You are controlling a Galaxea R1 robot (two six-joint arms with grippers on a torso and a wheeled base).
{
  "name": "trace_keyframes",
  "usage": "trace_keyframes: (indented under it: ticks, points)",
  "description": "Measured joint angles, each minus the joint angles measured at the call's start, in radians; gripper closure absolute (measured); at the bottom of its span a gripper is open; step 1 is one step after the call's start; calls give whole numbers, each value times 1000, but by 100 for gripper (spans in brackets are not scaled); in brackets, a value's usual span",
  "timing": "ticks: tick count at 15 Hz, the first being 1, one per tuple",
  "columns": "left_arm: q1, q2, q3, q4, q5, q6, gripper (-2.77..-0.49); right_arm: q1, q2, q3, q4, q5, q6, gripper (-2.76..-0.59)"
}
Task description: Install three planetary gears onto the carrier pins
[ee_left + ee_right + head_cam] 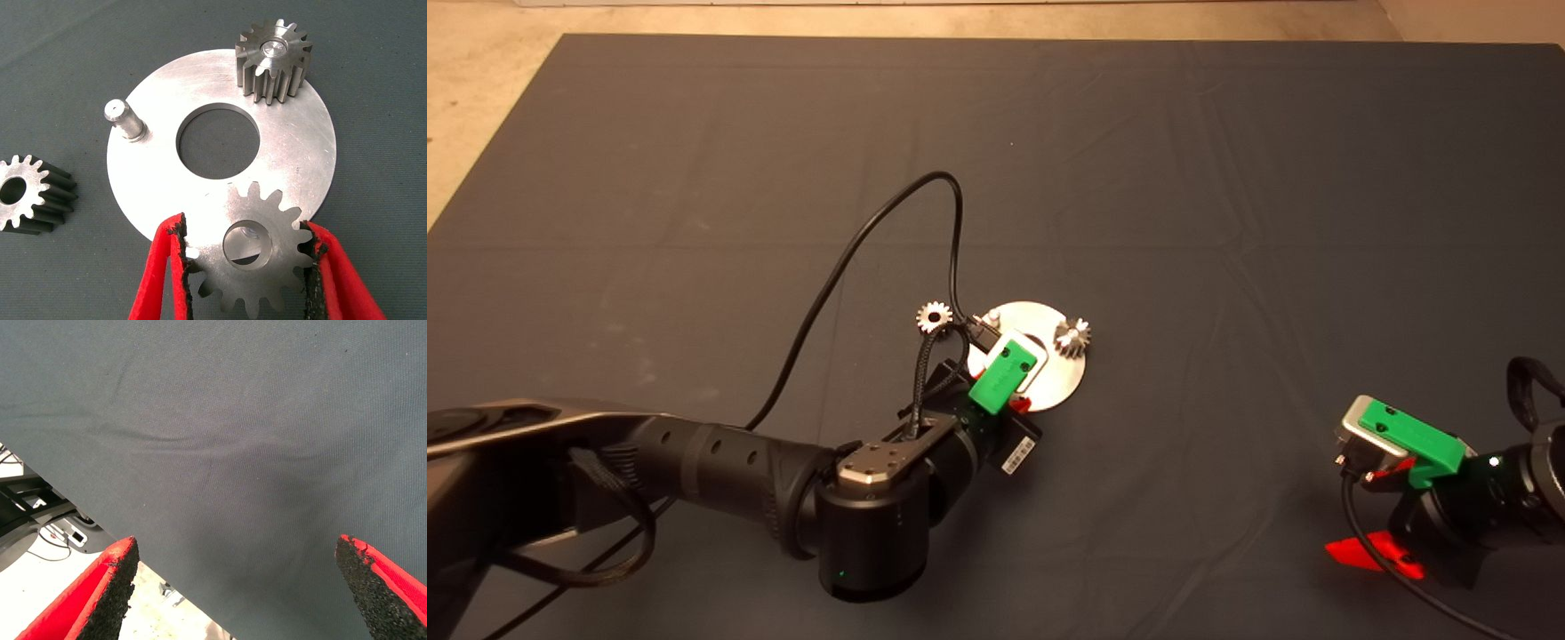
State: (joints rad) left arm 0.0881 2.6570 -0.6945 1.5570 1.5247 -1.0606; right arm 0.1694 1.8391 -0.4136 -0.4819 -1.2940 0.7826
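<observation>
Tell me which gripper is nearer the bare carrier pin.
Left. The left gripper hovers over the disc that carries the bare pin, clamping a gear; the right gripper waits open at the mat's lower right edge.

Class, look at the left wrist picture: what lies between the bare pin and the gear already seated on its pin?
The disc's large central hole lies between the bare pin and the seated gear.

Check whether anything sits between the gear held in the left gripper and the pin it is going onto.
Nothing visible does. The left gripper holds the gear over the disc, and the pin's tip shows through the gear's centre hole. One gear already sits on its pin; the third pin is bare.
</observation>
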Motion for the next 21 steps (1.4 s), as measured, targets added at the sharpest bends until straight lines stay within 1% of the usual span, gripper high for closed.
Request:
trace_keyframes:
  ticks: [4, 7, 9, 10, 15, 18, 21]
  points:
    - [0, 14, -6, 0, -3, 0, -69, 0, 0, 0, 0, 0, 0, -218]
    - [0, 13, -16, 0, -20, 0, -68, 0, 0, 0, 0, 0, 0, -218]
    - [0, 13, -24, 1, -21, 0, -67, 0, 0, 0, 0, 0, 0, -218]
    - [0, 13, -24, 1, -27, 0, -67, 0, 0, 0, 0, 0, 0, -218]
    - [3, 10, -26, 2, -36, 0, -67, 0, -11, 0, 0, 0, 0, -218]
    - [3, 11, -45, 3, -62, 0, -68, 0, -17, 0, 0, 0, -2, -218]
    - [7, 13, -72, 0, -94, 0, -66, 0, -19, 0, 0, 0, -11, -218]
